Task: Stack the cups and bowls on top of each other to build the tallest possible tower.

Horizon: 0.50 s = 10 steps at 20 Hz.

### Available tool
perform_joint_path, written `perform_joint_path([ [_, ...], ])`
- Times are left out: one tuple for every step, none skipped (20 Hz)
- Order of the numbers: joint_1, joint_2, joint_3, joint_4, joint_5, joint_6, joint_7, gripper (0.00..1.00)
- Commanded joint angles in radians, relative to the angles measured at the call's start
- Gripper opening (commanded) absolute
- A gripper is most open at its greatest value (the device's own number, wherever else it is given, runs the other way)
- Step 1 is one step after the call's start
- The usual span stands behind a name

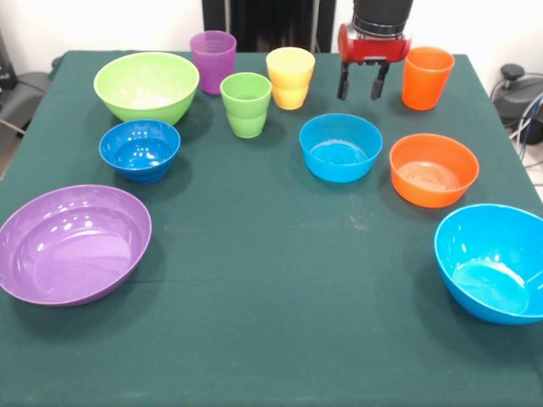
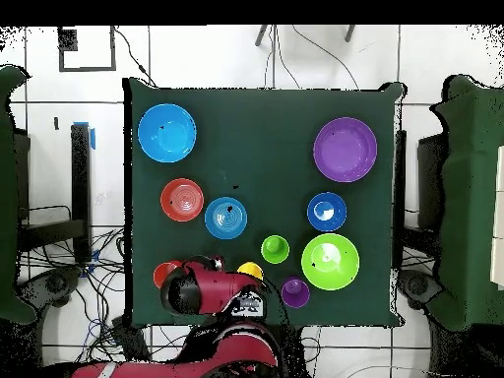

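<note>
My gripper hangs open and empty above the table's far edge, between the yellow cup and the orange cup. The purple cup and green cup stand to the left of the yellow one. The bowls all stand apart: large lime green, small dark blue, large purple, small light blue, small orange, large light blue. No tower stands; nothing is stacked. In the overhead view my arm partly covers the orange cup.
The dark green table bears only these cups and bowls, set in an arc round its middle. Cables and equipment lie off the table's right side.
</note>
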Motion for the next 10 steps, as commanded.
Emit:
perform_joint_path([
  [0.002,0.071,0.053,-0.095,-0.001,-0.043,0.158,1.00],
  [-0.001,0.075,0.052,-0.097,-0.002,-0.042,0.156,1.00],
  [-0.003,0.079,0.051,-0.099,-0.004,-0.041,0.154,1.00],
  [-0.008,0.084,0.052,-0.102,-0.007,-0.042,0.152,1.00],
  [-0.014,0.094,0.053,-0.103,-0.011,-0.046,0.151,1.00],
  [-0.020,0.105,0.054,-0.105,-0.013,-0.049,0.151,1.00],
  [-0.024,0.117,0.056,-0.107,-0.014,-0.056,0.152,1.00],
  [-0.027,0.129,0.057,-0.110,-0.016,-0.064,0.153,1.00],
  [-0.029,0.140,0.058,-0.112,-0.017,-0.074,0.155,1.00],
  [-0.027,0.149,0.057,-0.113,-0.016,-0.088,0.160,1.00],
])
